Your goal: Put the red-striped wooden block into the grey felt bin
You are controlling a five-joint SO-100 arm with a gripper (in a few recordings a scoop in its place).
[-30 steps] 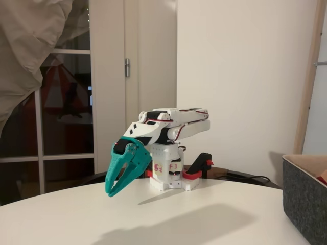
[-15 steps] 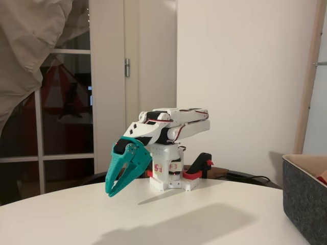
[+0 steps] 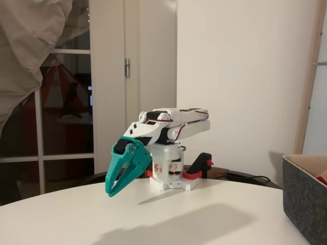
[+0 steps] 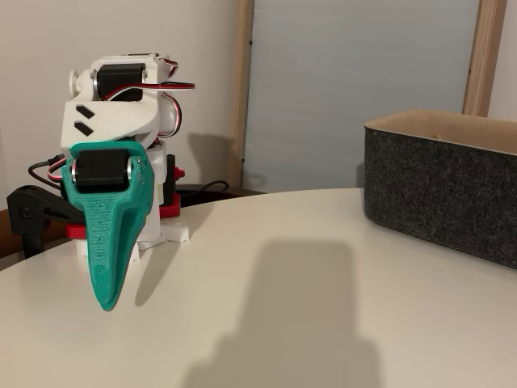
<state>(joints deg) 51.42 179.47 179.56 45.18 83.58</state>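
gripper point(image 3: 113, 191): we see the teal fingers nearly together at the tips, a thin gap higher up, nothing between them; tips hang just above the table point(image 3: 168, 219) (seen edge-on in the other fixed view point(image 4: 105, 301))
arm: white, folded low over its base
clamp point(image 3: 200, 168): red-and-black, at the base
grey felt bin point(image 4: 440, 190): well apart from gripper, at right edge in both fixed views
block: we can't make it out; a red sliver point(image 3: 322, 179) sits inside the bin

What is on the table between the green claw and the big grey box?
Nothing. In both fixed views the white table is bare between the teal gripper and the grey felt bin; only a shadow falls there.
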